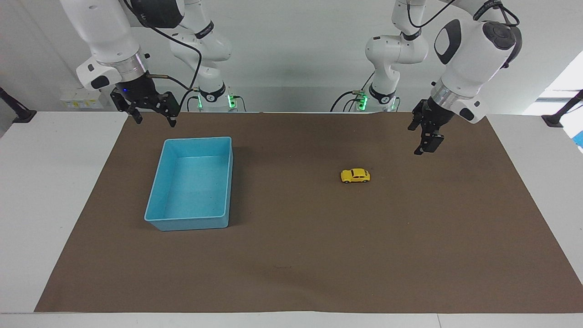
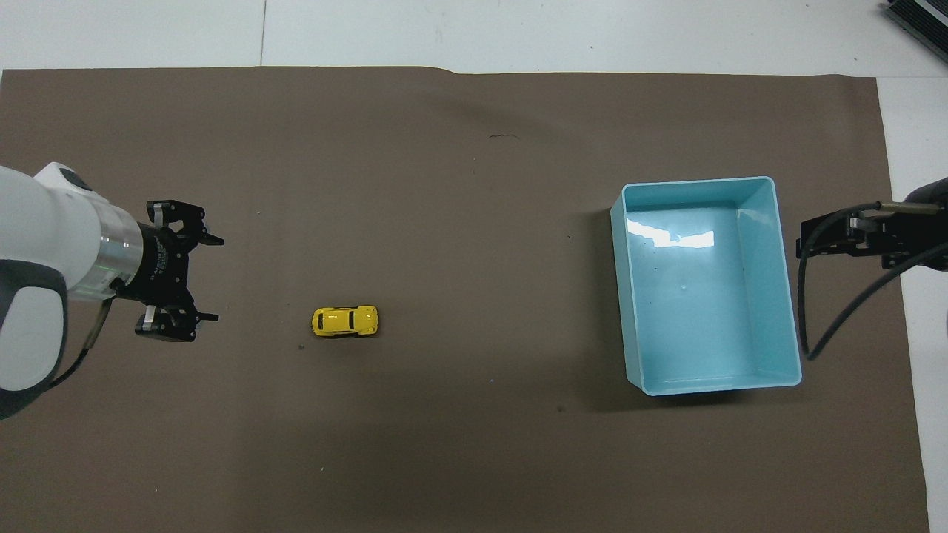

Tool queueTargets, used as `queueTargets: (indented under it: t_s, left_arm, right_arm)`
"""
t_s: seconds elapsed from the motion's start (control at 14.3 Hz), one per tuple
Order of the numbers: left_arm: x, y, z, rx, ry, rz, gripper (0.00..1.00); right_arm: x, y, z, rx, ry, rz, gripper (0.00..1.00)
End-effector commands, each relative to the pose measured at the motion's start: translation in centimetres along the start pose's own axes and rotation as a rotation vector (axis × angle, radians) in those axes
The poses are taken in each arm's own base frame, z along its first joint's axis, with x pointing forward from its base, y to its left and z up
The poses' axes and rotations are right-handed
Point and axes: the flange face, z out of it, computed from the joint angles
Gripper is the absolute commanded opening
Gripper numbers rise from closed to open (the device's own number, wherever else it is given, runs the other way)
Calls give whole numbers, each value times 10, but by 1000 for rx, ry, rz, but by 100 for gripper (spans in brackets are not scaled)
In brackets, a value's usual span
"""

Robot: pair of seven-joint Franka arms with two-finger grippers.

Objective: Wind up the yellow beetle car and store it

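Surface: white desk covered across most of its top by one sheet of dull brown paper; bare white margins show at both ends and along the edge farthest from the robots.
Paper marks: a small dark scuff and a few specks.
Room: plain white wall at the robots' end; green lights at both arm bases.
Count, cars: one small bright yellow toy beetle car with dark windows and black wheels.
Car position: upright on its wheels on the brown paper, toward the left arm's end, well apart from the bin, touched by nothing.
Count, bins: one light blue rectangular plastic bin, open-topped, nothing inside, toward the right arm's end.
Count, arms: two white arms, one black two-finger gripper each.
Left gripper: fingers spread wide, holding nothing; raised over bare paper beside the car, toward the left arm's end, not touching it.
Right gripper: fingers apart, holding nothing; hangs over the paper just past the bin's edge farthest from the car; arm waits.
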Motion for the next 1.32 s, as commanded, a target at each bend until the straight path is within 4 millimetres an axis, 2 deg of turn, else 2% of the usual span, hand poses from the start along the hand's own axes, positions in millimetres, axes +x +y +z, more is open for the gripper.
queueTargets:
  t_s: [0.0,0.21,0.42,0.49,0.84,0.91,1.18,1.25]
  left_arm:
    - [-25,3,27,-11,-12,-64,100]
    - [-49,0,55,-33,-15,-109,100]
    - [-78,-6,109,22,6,-101,100]
    - [-83,-8,120,15,7,-120,100]
    - [-83,-38,186,12,22,-122,100]
    - [-85,-41,194,5,21,-119,100]
    - [-81,-40,196,-23,13,-134,100]
    - [-80,-43,201,-15,17,-134,100]
  right_arm:
    - [-6,5,-1,8,4,-14,100]
    - [-6,5,-1,8,4,-14,100]
    - [-6,5,-1,8,4,-14,100]
    - [-6,5,0,9,2,-14,100]
    - [-6,5,-1,8,4,-14,100]
    - [-6,5,-1,8,4,-14,100]
    - [-6,5,-1,9,4,-14,100]
    - [-6,5,-1,8,4,-14,100]
